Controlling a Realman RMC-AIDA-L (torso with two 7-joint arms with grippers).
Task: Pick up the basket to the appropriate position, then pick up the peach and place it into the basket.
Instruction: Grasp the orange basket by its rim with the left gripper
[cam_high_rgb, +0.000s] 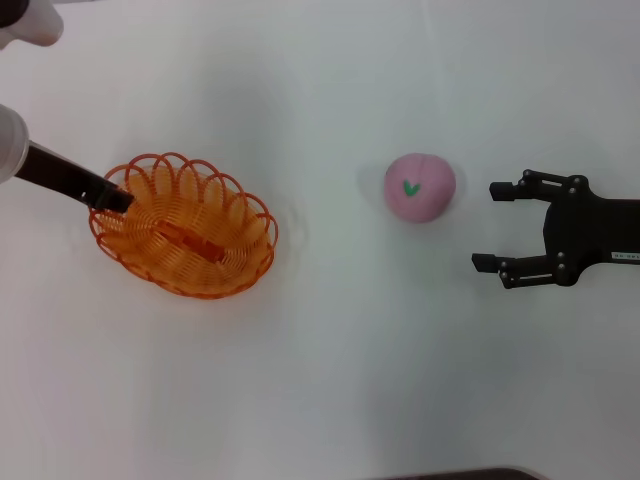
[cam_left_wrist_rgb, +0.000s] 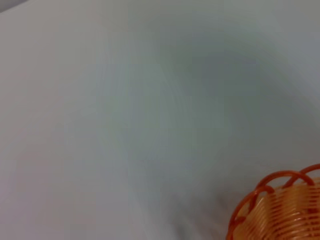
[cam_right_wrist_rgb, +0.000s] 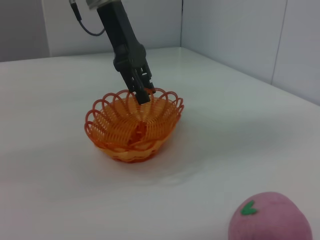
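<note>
Head view: left gripper (cam_high_rgb: 112, 196) closing on the basket (cam_high_rgb: 185, 225) rim at table left, peach (cam_high_rgb: 420, 187) well apart by the spread, empty right gripper (cam_high_rgb: 496, 226) — basket is best kept level and set near the peach.

In the left wrist view the basket (cam_left_wrist_rgb: 280, 210) is running off the picture's corner, only part of its scalloped rim and woven side showing. In the right wrist view the peach (cam_right_wrist_rgb: 270, 217) is being cut off along the picture's edge. In the head view the left end effector (cam_high_rgb: 118, 197) is reaching over the basket's rim, its fingertips lying among the loops, and the right arm is leaving the frame behind its wrist.
</note>
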